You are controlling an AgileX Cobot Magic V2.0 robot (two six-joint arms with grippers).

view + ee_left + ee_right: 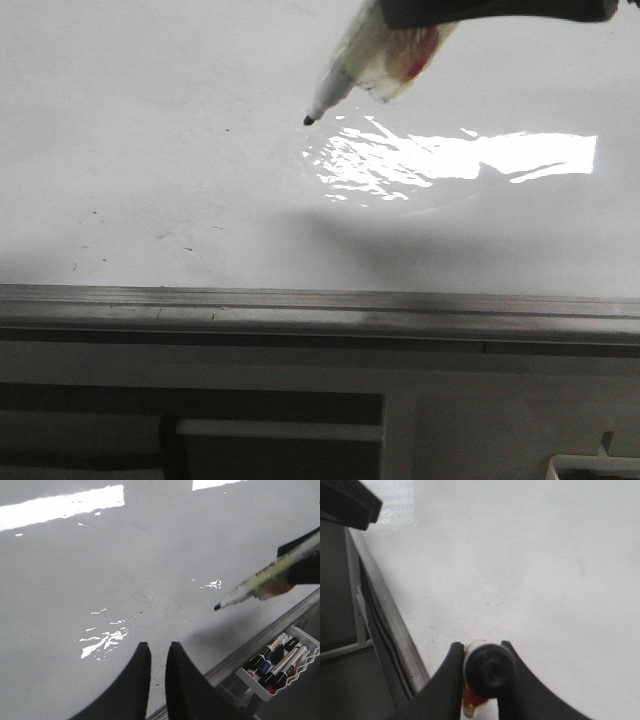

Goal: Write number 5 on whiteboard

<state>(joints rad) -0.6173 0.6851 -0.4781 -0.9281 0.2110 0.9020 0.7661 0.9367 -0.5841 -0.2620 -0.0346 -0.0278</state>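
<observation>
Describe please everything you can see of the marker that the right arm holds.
The marker has a pale, yellowish body with a red patch and a grey cone ending in a black tip. The right gripper has its jaws closed on the body. It slants down toward the whiteboard, and whether the tip touches cannot be told. No stroke is visible.

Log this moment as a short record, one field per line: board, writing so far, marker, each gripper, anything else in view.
board: whiteboard, glossy, glare patches, a few small dark specks, grey metal rail along its near edge
writing: no number 5 visible on the board yet
marker: marker tilted, dark tip pointing down at the board; contact cannot be told
right gripper: right gripper shut on the marker
left gripper: left gripper holds nothing, fingers nearly together, over the board
other: tray of spare markers beyond the rail
</observation>
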